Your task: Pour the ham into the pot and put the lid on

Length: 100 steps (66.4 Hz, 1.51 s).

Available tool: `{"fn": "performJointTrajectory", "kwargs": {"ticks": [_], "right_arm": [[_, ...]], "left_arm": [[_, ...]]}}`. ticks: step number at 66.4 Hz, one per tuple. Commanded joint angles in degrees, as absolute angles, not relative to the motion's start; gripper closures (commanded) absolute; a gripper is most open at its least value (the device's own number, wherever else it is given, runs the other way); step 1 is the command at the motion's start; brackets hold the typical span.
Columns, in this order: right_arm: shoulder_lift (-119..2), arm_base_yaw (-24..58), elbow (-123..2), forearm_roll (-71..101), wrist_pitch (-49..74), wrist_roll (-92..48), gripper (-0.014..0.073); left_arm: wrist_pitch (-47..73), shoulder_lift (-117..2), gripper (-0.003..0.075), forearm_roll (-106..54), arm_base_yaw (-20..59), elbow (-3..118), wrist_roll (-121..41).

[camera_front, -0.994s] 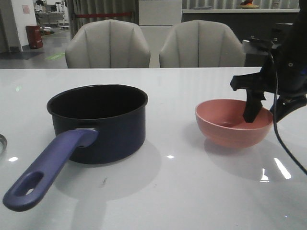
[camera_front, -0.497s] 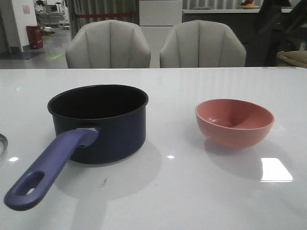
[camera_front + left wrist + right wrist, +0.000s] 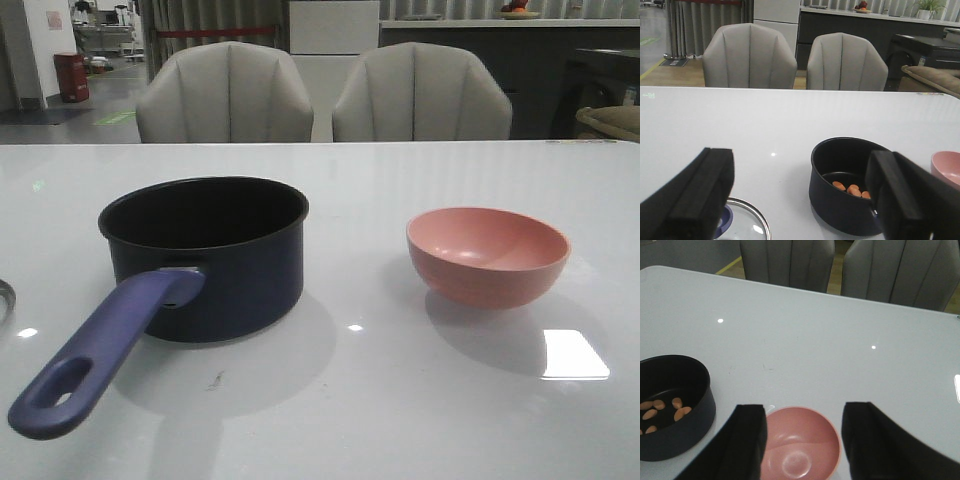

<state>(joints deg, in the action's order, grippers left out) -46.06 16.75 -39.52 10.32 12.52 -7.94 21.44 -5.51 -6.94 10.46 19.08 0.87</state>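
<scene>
The dark navy pot point(image 3: 205, 255) stands left of centre, its purple-blue handle point(image 3: 100, 355) pointing toward the front edge. Several orange ham bits point(image 3: 853, 190) lie on its black bottom, also seen as ham point(image 3: 662, 410) in the right wrist view. The glass lid point(image 3: 745, 225) lies flat on the table left of the pot; only its rim point(image 3: 4, 298) shows in the front view. My left gripper point(image 3: 800, 172) is open above the lid and pot point(image 3: 832, 205), holding nothing. My right gripper point(image 3: 805, 415) is open above the empty pink bowl point(image 3: 802, 455). Neither gripper shows in the front view.
The pink bowl point(image 3: 488, 255) sits upright right of centre. Two grey chairs point(image 3: 225, 95) stand behind the white table's far edge point(image 3: 320, 143). A faint dark mark point(image 3: 214, 379) is on the tabletop in front of the pot.
A second ago my right arm hung over the pink bowl in the front view; it has pulled away to the right and out of that view. Pot and bowl have not moved.
</scene>
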Motion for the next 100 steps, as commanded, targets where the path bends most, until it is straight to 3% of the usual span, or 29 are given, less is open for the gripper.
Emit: {"fn": "performJointTrajectory", "kwargs": {"ticks": [1, 24, 37, 49, 54, 73, 84, 100], "right_arm": [[-39.13, 16.89, -35.78, 10.14, 5.56, -8.72, 0.0137], [-13.92, 16.89, -16.63, 10.19, 1.6, -8.72, 0.0137], [-9.42, 16.89, -11.56, 10.19, 1.71, -8.72, 0.0154], [-9.42, 16.89, -10.95, 10.19, 4.34, -8.72, 0.0469], [-9.42, 16.89, -10.95, 10.25, 5.76, -8.72, 0.0427], [-9.42, 16.89, -10.95, 10.25, 6.82, -8.72, 0.0426], [-9.42, 16.89, -10.95, 10.25, 6.82, -8.72, 0.0426], [-9.42, 16.89, -10.95, 10.25, 6.82, -8.72, 0.0426]], "left_arm": [[16.79, -6.05, 0.0148, -7.64, 10.83, 20.21, 0.77], [17.03, -6.05, 0.0148, -7.64, 10.83, 20.02, 0.77], [17.03, -6.05, 0.0148, -7.64, 10.83, 20.02, 0.77], [17.13, -6.05, 0.0148, -7.64, 10.83, 20.02, 0.77], [17.13, -6.05, 0.0148, -7.64, 10.83, 20.02, 0.77], [20.09, -10.67, 0.0132, -7.0, 10.83, 24.5, 0.77], [24.38, -21.36, 0.0021, -4.67, 10.83, 31.11, 0.77], [29.08, -38.8, 0.0024, -4.67, 6.32, 39.23, 2.79]]}}
